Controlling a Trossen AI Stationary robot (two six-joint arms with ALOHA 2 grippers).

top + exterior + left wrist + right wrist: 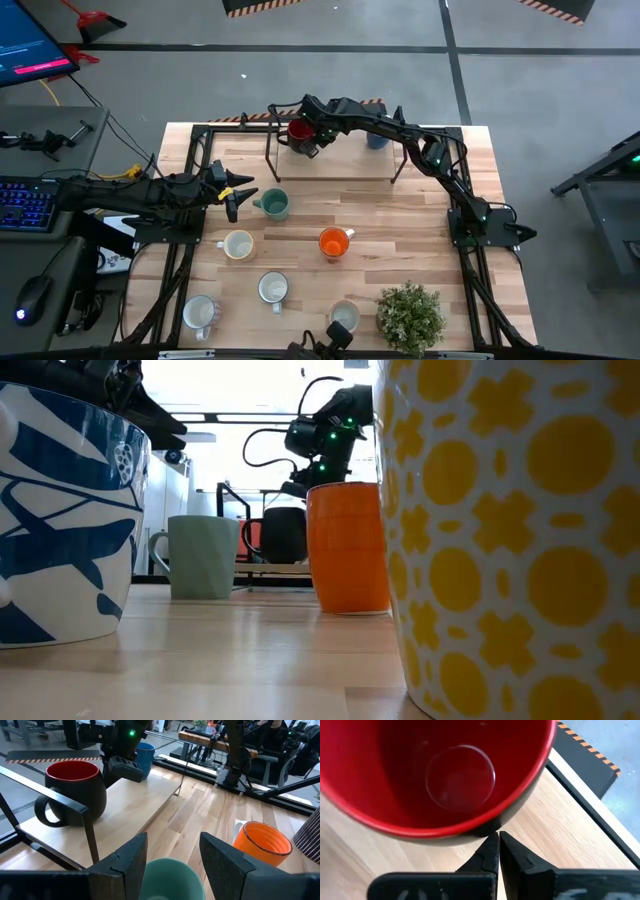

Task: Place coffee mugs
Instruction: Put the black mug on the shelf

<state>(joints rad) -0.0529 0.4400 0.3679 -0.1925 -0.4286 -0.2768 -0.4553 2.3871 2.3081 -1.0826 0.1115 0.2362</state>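
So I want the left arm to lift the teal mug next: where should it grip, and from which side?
Probably the rim wall, from above. The teal mug stands upright, mouth open, and its handle appears to point toward the left gripper, so one finger inside and one outside the wall beside the handle looks the likeliest hold. The left gripper is open, not yet straddling the rim.

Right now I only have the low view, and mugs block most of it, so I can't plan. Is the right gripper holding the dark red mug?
Observer: No. The right gripper is shut, its tips together beside the red mug, which stands on the raised shelf.
Operator: And the left one?
Observer: The left gripper is open, with the teal mug showing between its fingers, not clamped.
Operator: Anything else on that shelf?
Observer: A blue mug, farther along.
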